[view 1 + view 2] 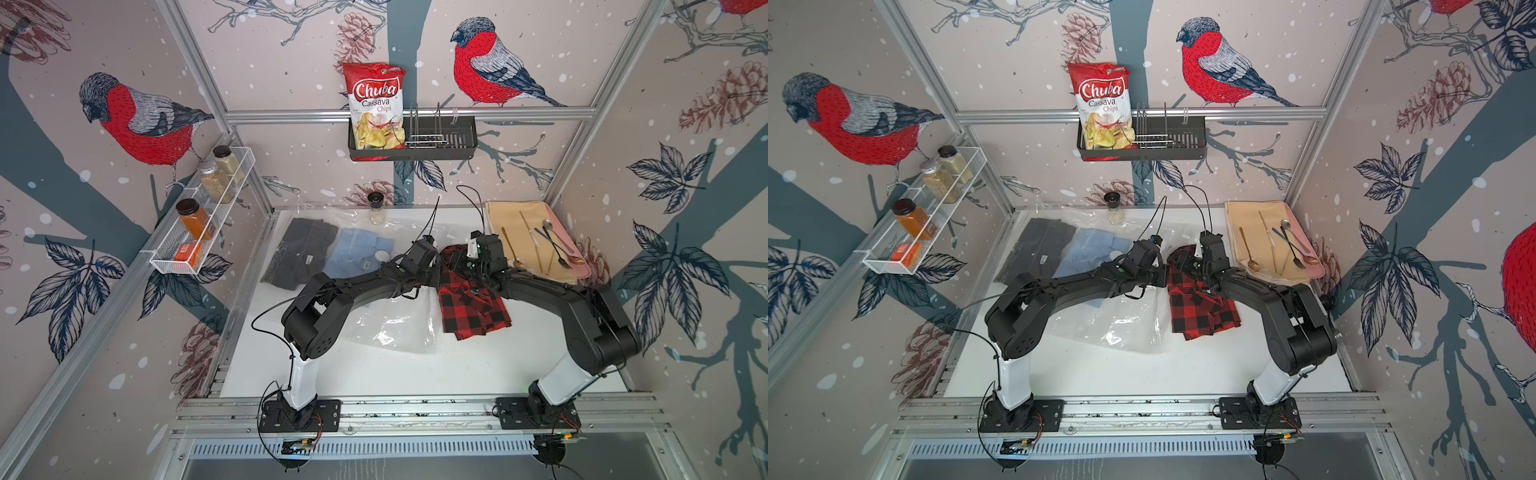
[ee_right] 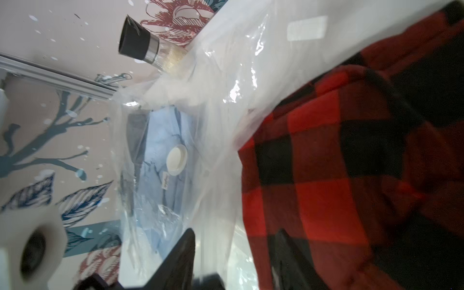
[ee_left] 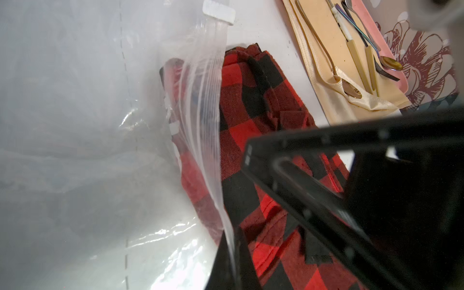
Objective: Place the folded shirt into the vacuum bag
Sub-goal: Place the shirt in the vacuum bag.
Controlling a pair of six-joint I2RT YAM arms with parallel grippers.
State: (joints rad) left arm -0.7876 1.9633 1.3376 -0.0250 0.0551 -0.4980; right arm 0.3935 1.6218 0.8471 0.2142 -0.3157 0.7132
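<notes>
**Item: red-and-black checked folded shirt [image 1: 478, 309].** It lies mid-table toward the right edge, rumpled rather than flat. The left wrist view shows one border tucked beneath the zip lip of the large clear crinkly plastic vacuum bag [image 1: 390, 328]. The greater part lies outside on the white table [image 1: 415, 374].

**Bag contents.** A dark grey folded shirt [image 1: 299, 253] sits toward the far left corner. A pale blue folded shirt [image 1: 357, 257] is beside it, under the small round white valve cap [image 2: 177, 159].

**Left gripper [image 3: 232, 256].** Pinched tight on the bag's zip strip, holding the mouth up.

**Right gripper [image 2: 236, 231].** Fingers stand parted at the bag mouth beside the checked shirt, with nothing clamped between them.

**Progress.** Judged about two-thirds along. The mouth is raised and the shirt's edge is entered. Pushing the bulk inside remains.

**Surface.**
- A glass spice jar with a black cap [image 1: 377, 208] stands at the far edge.
- A beige cloth on a pink tray [image 1: 523, 226] carries cutlery at the far right corner.

**Room.**
- Bullfinch-print wall panels on an aluminium frame.
- A white wire rack [image 1: 199, 232] of spice jars on the left wall.
- A black wall basket [image 1: 453, 145] holding a red cassava chips bag [image 1: 376, 104].
</notes>
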